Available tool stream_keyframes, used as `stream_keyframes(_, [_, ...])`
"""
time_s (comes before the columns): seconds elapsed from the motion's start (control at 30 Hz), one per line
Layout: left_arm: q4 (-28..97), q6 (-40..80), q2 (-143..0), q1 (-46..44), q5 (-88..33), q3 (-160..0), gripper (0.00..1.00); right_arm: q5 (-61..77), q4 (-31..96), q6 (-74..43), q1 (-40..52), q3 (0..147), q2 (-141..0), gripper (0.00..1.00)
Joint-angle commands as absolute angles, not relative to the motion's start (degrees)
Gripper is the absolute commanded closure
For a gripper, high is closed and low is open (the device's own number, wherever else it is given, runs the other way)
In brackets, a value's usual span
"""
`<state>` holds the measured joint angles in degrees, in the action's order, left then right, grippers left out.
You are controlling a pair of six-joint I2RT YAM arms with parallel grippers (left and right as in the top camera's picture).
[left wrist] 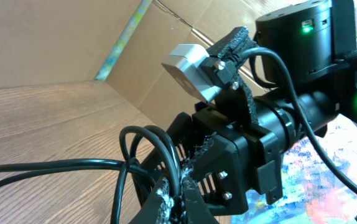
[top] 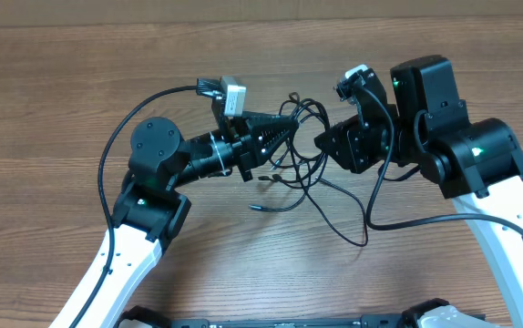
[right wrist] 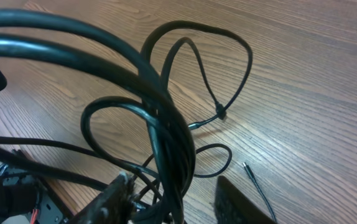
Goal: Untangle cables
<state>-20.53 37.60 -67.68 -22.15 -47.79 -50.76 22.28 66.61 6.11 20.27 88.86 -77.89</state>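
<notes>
The cables (top: 300, 107) form a thin black tangle held up above the wooden table between my two grippers. My left gripper (top: 291, 135) points right and is shut on a strand of the cables (left wrist: 177, 163), which loops up out of its frayed pads. Facing it, my right gripper (top: 323, 144) has a bundle of cable loops (right wrist: 166, 130) running between its fingers. The bundle lies against the left finger (right wrist: 113, 199), with a gap to the right finger (right wrist: 241, 205). One loose silvery-tipped end (right wrist: 247, 167) hangs above the table, another plug end (top: 254, 208) nearer the front.
A cardboard wall (top: 243, 9) stands along the far table edge. Thick black arm cables (top: 371, 196) curve out beside the left arm (top: 116, 137) and below the right arm. A colourful sheet (left wrist: 334, 168) shows behind the right arm.
</notes>
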Motion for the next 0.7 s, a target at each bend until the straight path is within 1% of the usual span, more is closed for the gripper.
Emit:
stream_keyframes(0.0, [-21.3,38.44,-67.37,-22.41,-49.69,-51.59,0.96,22.57,66.11,6.33,20.18,89.6,-77.87,0.58])
stream_keyframes(0.07, [-21.3,38.46,-67.37,-22.41,-49.87,-51.59,0.96,22.57,66.06,6.31,20.18,89.6,-77.87,0.65])
stream_keyframes(0.1, [-21.28,38.41,-67.37,-22.41,-50.04,-51.59,0.96,22.57,66.08,6.33,20.18,89.6,-77.87,0.77])
stream_keyframes(0.13, [-21.23,38.39,-67.4,-22.41,-50.06,-51.59,0.96,22.57,66.11,6.33,20.18,89.6,-77.87,0.83])
stream_keyframes(0.17, [-21.02,38.35,-67.4,-22.41,-50.0,-51.59,0.96,22.57,66.08,6.31,20.18,89.6,-77.87,0.87])
stream_keyframes(0.27, [-18.61,35.11,-67.4,-22.41,-48.66,-51.59,0.96,22.57,66.08,6.31,20.18,89.6,-77.87,0.91])
stream_keyframes(0.4, [-11.7,33.12,-67.57,-22.41,-44.73,-51.59,0.96,22.57,66.11,6.31,20.18,89.6,-77.87,0.94])
stream_keyframes(0.67, [-12.36,34.44,-71.0,-18.44,-48.99,-51.59,0.96,22.57,66.11,6.31,20.18,89.6,-77.87,0.96])
